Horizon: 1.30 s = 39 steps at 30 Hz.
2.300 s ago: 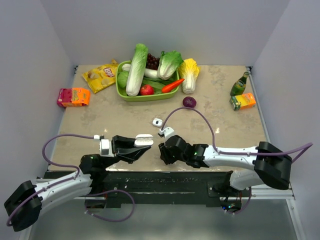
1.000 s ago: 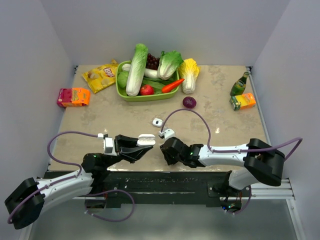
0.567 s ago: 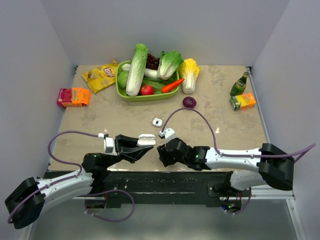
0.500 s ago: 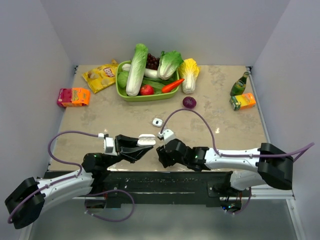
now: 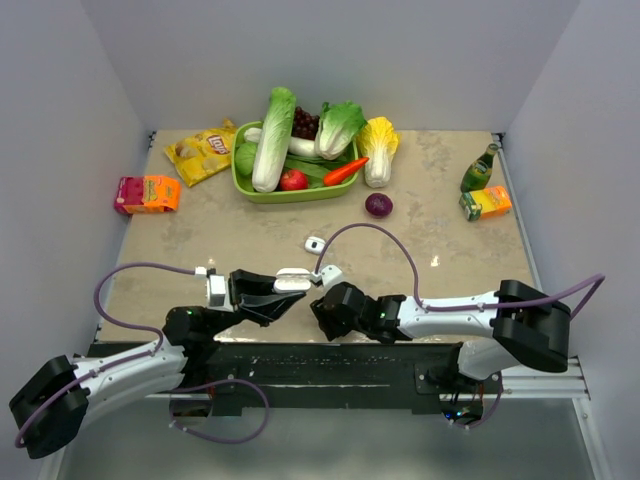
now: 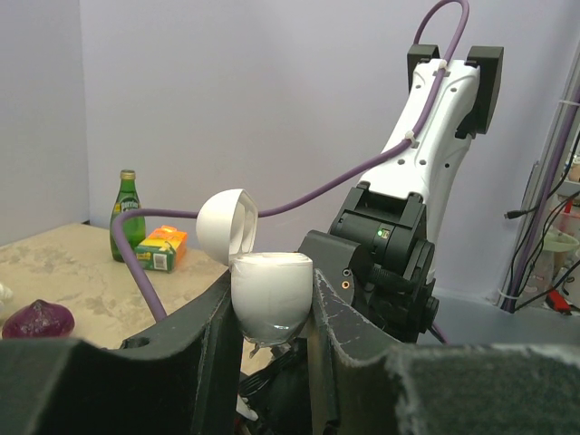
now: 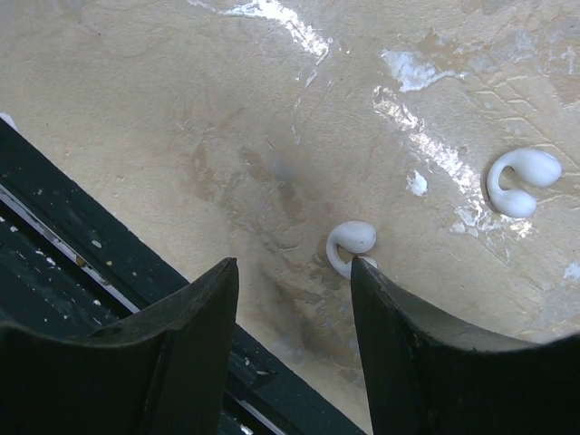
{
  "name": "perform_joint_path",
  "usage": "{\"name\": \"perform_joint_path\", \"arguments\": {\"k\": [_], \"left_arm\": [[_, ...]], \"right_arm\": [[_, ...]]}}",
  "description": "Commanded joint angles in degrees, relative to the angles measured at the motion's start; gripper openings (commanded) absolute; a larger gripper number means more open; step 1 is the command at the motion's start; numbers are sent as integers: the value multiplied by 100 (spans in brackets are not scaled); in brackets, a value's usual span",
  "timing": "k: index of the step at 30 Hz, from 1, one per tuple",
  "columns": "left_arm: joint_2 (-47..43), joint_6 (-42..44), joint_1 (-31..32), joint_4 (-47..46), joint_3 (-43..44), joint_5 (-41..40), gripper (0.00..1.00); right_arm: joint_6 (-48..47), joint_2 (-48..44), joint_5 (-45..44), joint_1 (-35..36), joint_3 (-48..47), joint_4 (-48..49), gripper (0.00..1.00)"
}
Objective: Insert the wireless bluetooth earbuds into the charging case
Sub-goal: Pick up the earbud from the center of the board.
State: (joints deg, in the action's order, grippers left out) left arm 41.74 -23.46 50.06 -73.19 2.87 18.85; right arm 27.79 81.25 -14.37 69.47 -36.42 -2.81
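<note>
1. Left wrist view: the left hand [image 6: 272, 313] is pinching the charging case [image 6: 272, 292] between its two fingers. The case is upright, with its lid [image 6: 225, 227] flipped open.
2. Right wrist view: the right hand [image 7: 292, 272] is partly open, low over the tabletop [image 7: 181, 136] by its front edge.
3. The first earbud [image 7: 350, 243] lies on the tabletop right at one fingertip, and it looks like they're touching. The second earbud [image 7: 521, 179] lies further off, outside the fingers.
4. Top view: both hands are close together at the near edge.
</note>
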Motion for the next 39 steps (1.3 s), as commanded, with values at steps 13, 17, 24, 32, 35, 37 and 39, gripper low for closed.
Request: {"name": "perform_joint_path", "arguments": {"k": [13, 17, 24, 32, 35, 37, 39], "left_arm": [[-8, -62, 39, -1523, -1034, -31, 0], [-8, -53, 39, -1523, -1017, -39, 0], [19, -53, 47, -1514, -999, -39, 0], [45, -62, 39, -1514, -999, -31, 0], [36, -71, 39, -1514, -1008, -31, 0], [28, -71, 39, -1514, -999, -31, 0], [19, -71, 39, -1506, -1008, -31, 0]], "right_arm": [[192, 180, -320, 5, -58, 35, 59], [227, 145, -575, 5, -67, -53, 56], [244, 40, -874, 5, -67, -211, 43], [271, 13, -1006, 5, -40, -229, 36], [306, 31, -1076, 5, -49, -273, 33], [332, 31, -1129, 5, -66, -317, 30], [358, -4, -1199, 14, -67, -343, 25]]}}
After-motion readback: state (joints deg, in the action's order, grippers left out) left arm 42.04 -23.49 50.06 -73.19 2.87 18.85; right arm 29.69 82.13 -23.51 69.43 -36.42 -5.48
